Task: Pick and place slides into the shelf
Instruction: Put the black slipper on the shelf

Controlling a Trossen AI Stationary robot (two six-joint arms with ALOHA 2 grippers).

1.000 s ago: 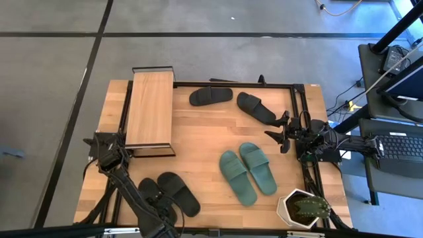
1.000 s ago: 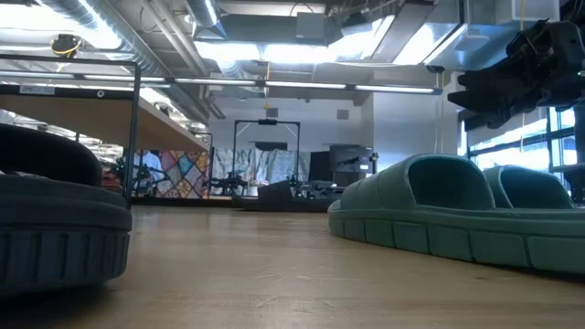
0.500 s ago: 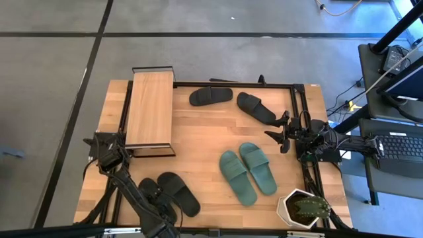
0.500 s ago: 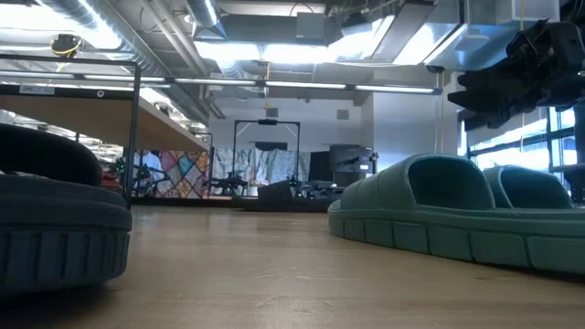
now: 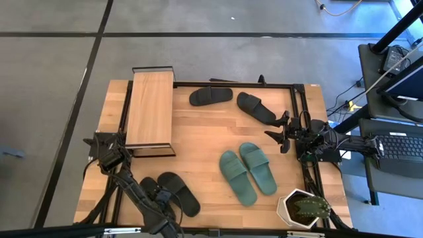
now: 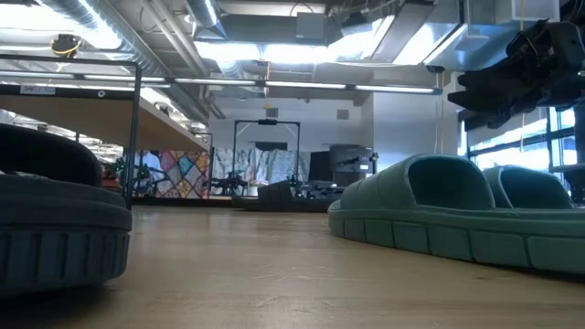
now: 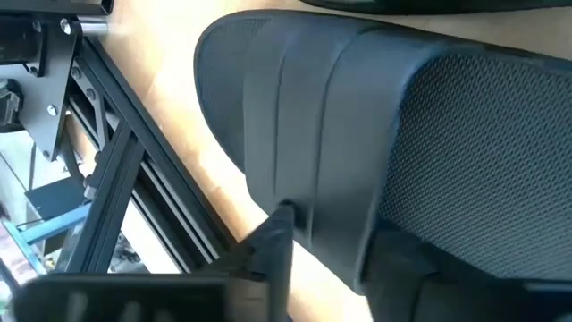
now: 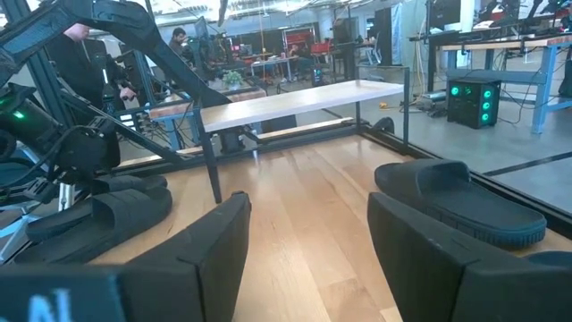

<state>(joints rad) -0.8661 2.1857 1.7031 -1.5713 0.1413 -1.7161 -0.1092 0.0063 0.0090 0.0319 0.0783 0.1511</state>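
Closing on the black slide point(image 5: 151, 194) at the lower left of the counter point(image 5: 198, 142), the left claw point(image 5: 157, 198) now narrows around its strap; the grasp looks begun. The right claw point(image 5: 283, 132) waits apart. The shelf point(image 5: 150, 108) stands bare at upper left.

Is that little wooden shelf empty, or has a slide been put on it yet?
Its top is empty: from above, the shelf shows only a bare board. All six slides lie on the table. Under the board is only bare table.
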